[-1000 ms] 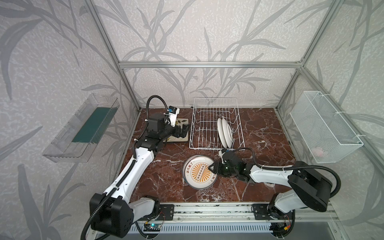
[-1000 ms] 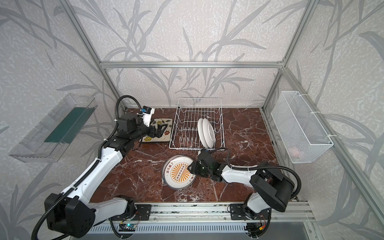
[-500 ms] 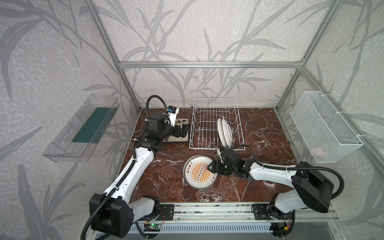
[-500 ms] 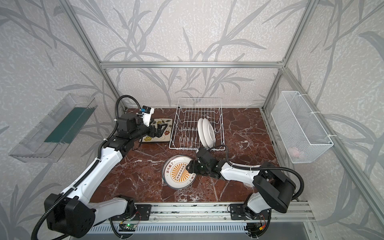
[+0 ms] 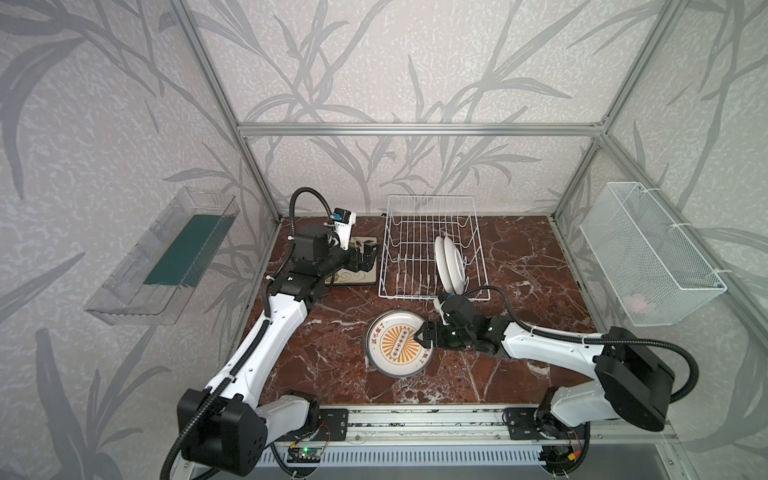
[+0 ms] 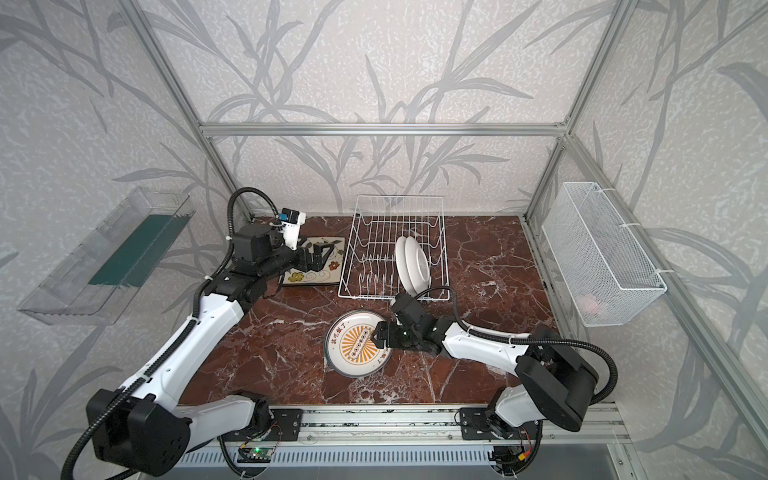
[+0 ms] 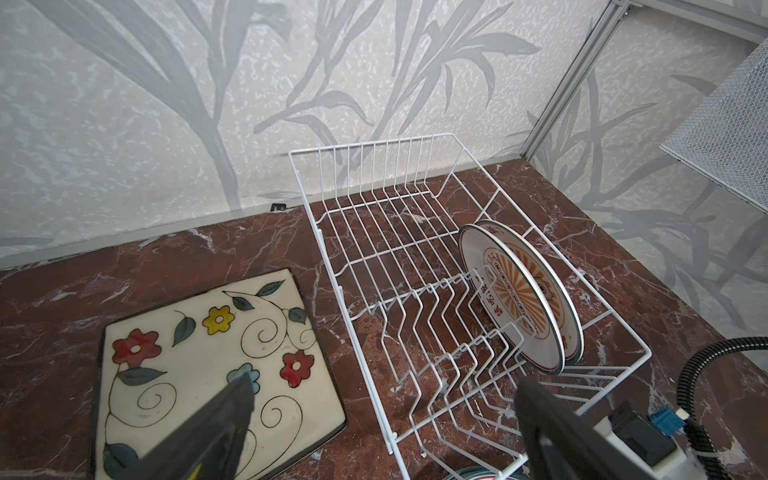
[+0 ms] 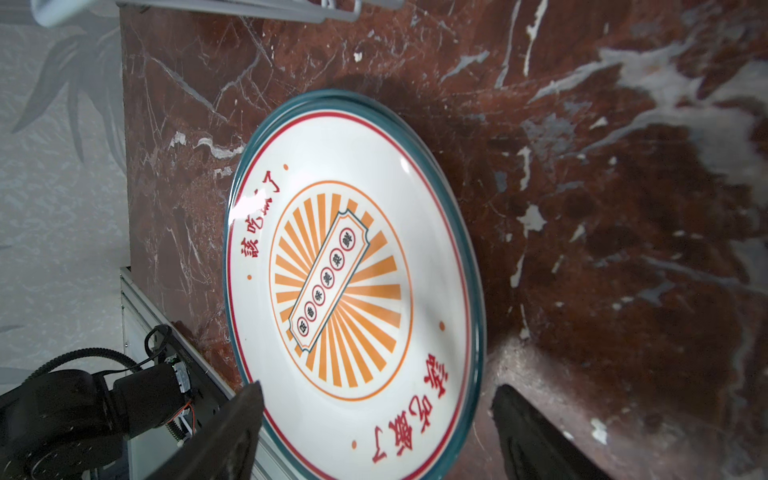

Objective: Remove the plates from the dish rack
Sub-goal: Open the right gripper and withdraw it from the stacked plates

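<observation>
The left arm [image 5: 270,332] is stretching up toward the left side of the dish rack [image 5: 415,232]. Its left gripper [image 5: 369,253] is hovering just beside that side, both jaws spread wide and holding nothing. The right arm [image 5: 540,347] is lying low in front of the dish rack, elbow bending inward. Its right gripper [image 5: 419,335] is pointing leftward, wrist rolled sideways, jaws standing apart.

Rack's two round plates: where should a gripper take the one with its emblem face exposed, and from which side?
Take that plate by its upper rim, from above, one finger on the emblem face, one behind. The round plates stand on edge in the dish rack, close together, lower parts sunk inside it; only the upper arc looks free. The gap behind looks tight.
</observation>
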{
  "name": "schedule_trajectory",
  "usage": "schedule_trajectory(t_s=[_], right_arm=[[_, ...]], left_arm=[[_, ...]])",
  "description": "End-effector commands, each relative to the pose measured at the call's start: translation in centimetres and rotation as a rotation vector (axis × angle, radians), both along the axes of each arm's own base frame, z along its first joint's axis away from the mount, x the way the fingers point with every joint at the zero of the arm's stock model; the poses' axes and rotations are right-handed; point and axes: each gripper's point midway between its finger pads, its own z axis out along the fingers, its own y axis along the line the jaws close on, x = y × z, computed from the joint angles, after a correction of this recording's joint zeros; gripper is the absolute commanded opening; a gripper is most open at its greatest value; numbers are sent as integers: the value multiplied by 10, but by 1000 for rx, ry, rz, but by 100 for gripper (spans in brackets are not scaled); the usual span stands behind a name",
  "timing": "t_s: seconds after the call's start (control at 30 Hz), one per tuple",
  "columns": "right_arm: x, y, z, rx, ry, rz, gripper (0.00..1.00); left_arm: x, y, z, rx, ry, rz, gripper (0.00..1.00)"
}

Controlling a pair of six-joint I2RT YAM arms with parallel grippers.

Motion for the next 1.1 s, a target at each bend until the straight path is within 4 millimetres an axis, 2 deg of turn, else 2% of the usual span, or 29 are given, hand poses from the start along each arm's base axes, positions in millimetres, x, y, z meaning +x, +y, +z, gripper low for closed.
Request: schedule_trajectory(t_s=[0.0,0.03,0.27,0.5,0.67,0.8,0.93,1.07], right_arm=[[-2,7,14,15,-15,46,95],[-2,8,15,21,-17,51,99],[-2,9,35,43,-124,133,99],[-1,-14,69,-23,-361,230,99],[12,-44,97,-85,-593,169,99],[23,-77,139,-144,-813,84,99],[32,-112,173,-209,-970,-18,99],[41,-142,193,-244,-1017,-98,99]], left_arm=[[-2,4,18,-29,-17,27,99],[-2,4,19,-32,-16,28,99],[-5,4,32,-55,-9,34,99],[-10,-2,47,-63,27,6,99],[-11,-13,59,-90,67,-42,97],[-11,-29,66,-141,83,-84,97],[-4,-42,62,-145,128,-97,95],[2,-65,49,-135,188,-133,89]])
